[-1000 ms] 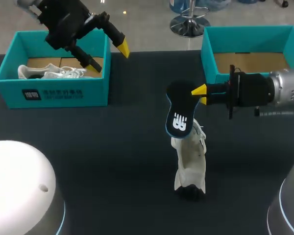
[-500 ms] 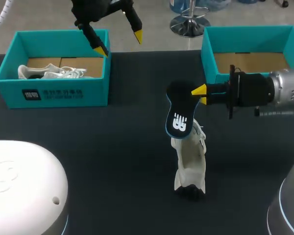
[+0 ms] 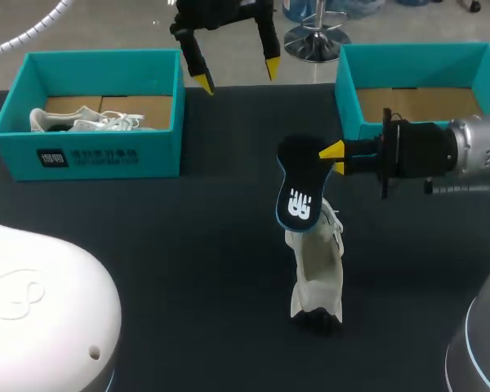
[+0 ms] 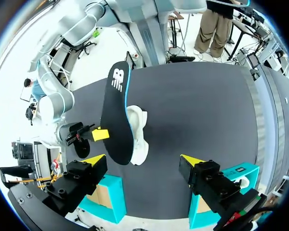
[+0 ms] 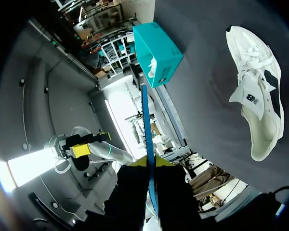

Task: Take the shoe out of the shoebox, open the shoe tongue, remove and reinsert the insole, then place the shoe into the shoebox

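1. The shoe (image 3: 317, 273) lies on the table (image 3: 147, 245), outside any box, so the unboxing is done. Since the insole (image 3: 296, 192) is free of it, I judge the tongue opening and the removal done too.
2. The insole hangs just over the shoe's far end. The right gripper (image 3: 333, 158) is clamped on the insole's upper edge from both sides.
3. What is left is to slide the insole back in and then box the shoe. A shoebox (image 3: 408, 55) stands beyond the shoe, to its right.
4. The right arm comes in level from the shoe's right, with its fingers pointing sideways.
5. The left gripper (image 3: 235, 75) hangs well beyond the shoe at the table's far edge. Its fingers are spread wide and hold nothing, and they point down towards the shoe.
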Robot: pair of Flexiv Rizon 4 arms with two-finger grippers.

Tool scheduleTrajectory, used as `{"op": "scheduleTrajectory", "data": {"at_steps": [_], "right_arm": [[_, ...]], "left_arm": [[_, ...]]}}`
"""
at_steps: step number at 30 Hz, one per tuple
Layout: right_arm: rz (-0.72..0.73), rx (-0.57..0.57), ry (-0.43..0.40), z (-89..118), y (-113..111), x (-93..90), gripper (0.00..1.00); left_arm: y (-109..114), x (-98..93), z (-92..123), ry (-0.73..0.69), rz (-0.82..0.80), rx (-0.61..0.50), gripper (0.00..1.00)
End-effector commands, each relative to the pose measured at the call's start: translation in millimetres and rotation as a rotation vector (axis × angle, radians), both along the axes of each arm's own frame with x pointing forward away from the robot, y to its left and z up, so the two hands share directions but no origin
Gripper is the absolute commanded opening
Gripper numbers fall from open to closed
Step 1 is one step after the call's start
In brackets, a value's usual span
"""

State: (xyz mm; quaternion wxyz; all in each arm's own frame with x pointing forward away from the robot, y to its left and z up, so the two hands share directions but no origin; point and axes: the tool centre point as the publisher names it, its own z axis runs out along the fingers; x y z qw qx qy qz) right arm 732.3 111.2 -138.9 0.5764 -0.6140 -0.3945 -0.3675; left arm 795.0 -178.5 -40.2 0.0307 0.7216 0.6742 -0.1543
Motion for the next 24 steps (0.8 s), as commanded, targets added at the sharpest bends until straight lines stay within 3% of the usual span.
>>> {"op": "scheduleTrajectory", "data": {"at_steps": [1, 10, 22, 24], "right_arm": [[0.001, -0.001, 0.001, -0.3, 1.2, 0.7, 0.0], [0.001, -0.001, 0.001, -0.3, 1.2, 0.7, 0.0], [0.001, -0.001, 0.001, -0.3, 1.2, 0.7, 0.0], [0.001, -0.001, 0.001, -0.3, 1.2, 0.7, 0.0]], "left_arm": [[-14.9, -13.0, 3.5, -0.029, -0.029, 0.149, 1.0], [-48.2, -35.8, 0.8, -0.009, -0.01, 0.161, 1.0], [-48.2, -35.8, 0.8, -0.009, -0.01, 0.161, 1.0], [-39.2, -35.0, 2.8, 0.027, 0.003, 0.061, 1.0]]}}
